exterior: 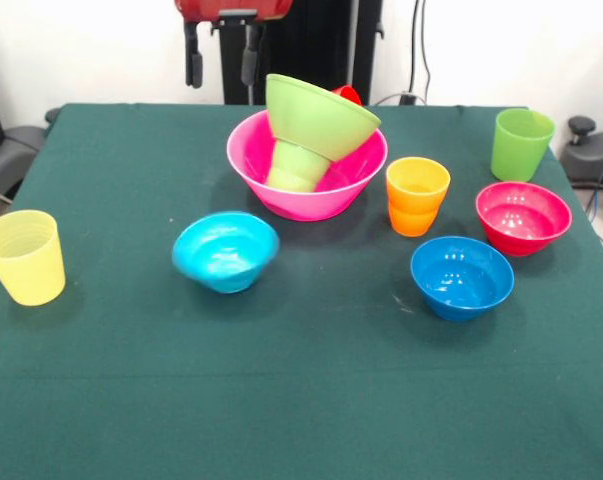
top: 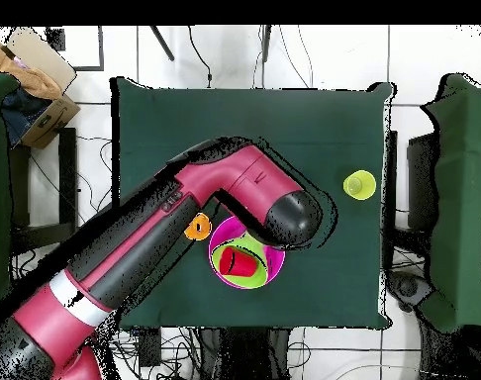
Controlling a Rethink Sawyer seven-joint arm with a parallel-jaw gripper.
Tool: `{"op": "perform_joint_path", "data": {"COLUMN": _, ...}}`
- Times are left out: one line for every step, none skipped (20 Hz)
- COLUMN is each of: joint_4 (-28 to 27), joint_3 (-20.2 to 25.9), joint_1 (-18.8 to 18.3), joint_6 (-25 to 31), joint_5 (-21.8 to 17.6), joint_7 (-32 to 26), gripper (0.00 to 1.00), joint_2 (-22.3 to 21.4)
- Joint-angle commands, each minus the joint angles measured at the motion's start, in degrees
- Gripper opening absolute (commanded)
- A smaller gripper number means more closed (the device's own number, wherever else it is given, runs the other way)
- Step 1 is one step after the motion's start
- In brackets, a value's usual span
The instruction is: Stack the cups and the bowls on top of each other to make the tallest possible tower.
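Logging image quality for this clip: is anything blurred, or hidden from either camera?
Front view: the light blue bowl is smeared by motion blur, while the other bowls and cups look sharp. Overhead view: the arm hides part of the table; the yellow cup stays visible.

Light was bright and even over the bench (exterior: 301, 400), seemingly from above. Shadows were soft and short, pooling close under each vessel; the pink bowl (exterior: 311, 195) cast a faint dark patch just beside its base. Small glare spots sat inside the dark blue bowl (exterior: 462, 277) and the magenta bowl (exterior: 523, 216). The light blue bowl (exterior: 226, 251) was smeared with blur, while the cups around it were sharp. From overhead, the arm (top: 185, 237) looked mottled and its outline rough.
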Motion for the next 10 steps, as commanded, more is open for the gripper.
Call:
{"op": "perform_joint_path", "data": {"joint_4": 6.98, "joint_3": 16.62, "joint_1": -3.37, "joint_6": 1.12, "joint_5": 6.44, "joint_7": -21.37, "gripper": 1.0, "joint_2": -7.08}}
{"op": "perform_joint_path", "data": {"joint_4": 9.02, "joint_3": 18.85, "joint_1": -4.77, "joint_6": 1.85, "joint_5": 7.97, "joint_7": -27.47, "gripper": 1.0, "joint_2": -8.54}}
{"op": "perform_joint_path", "data": {"joint_4": 10.69, "joint_3": 21.0, "joint_1": -6.24, "joint_6": 2.47, "joint_5": 9.6, "joint_7": -33.26, "gripper": 1.0, "joint_2": -9.67}}
{"op": "perform_joint_path", "data": {"joint_4": 11.99, "joint_3": 22.89, "joint_1": -7.55, "joint_6": 3.17, "joint_5": 11.23, "joint_7": -38.3, "gripper": 1.0, "joint_2": -10.38}}
{"op": "perform_joint_path", "data": {"joint_4": 12.73, "joint_3": 24.3, "joint_1": -8.62, "joint_6": 3.88, "joint_5": 12.83, "joint_7": -42.16, "gripper": 1.0, "joint_2": -10.66}}
{"op": "perform_joint_path", "data": {"joint_4": 13.48, "joint_3": 25.72, "joint_1": -9.68, "joint_6": 4.59, "joint_5": 14.44, "joint_7": -46.02, "gripper": 1.0, "joint_2": -10.94}}
{"op": "perform_joint_path", "data": {"joint_4": 13.36, "joint_3": 26.31, "joint_1": -10.16, "joint_6": 5.48, "joint_5": 15.31, "joint_7": -47.42, "gripper": 1.0, "joint_2": -10.56}}
{"op": "perform_joint_path", "data": {"joint_4": 12.77, "joint_3": 26.27, "joint_1": -10.14, "joint_6": 6.6, "joint_5": 15.51, "joint_7": -47.37, "gripper": 1.0, "joint_2": -9.65}}
{"op": "perform_joint_path", "data": {"joint_4": 11.94, "joint_3": 25.86, "joint_1": -9.89, "joint_6": 8.37, "joint_5": 15.52, "joint_7": -46.76, "gripper": 1.0, "joint_2": -8.37}}
{"op": "perform_joint_path", "data": {"joint_4": 10.91, "joint_3": 25.4, "joint_1": -9.78, "joint_6": 9.85, "joint_5": 15.41, "joint_7": -45.27, "gripper": 1.0, "joint_2": -6.97}}
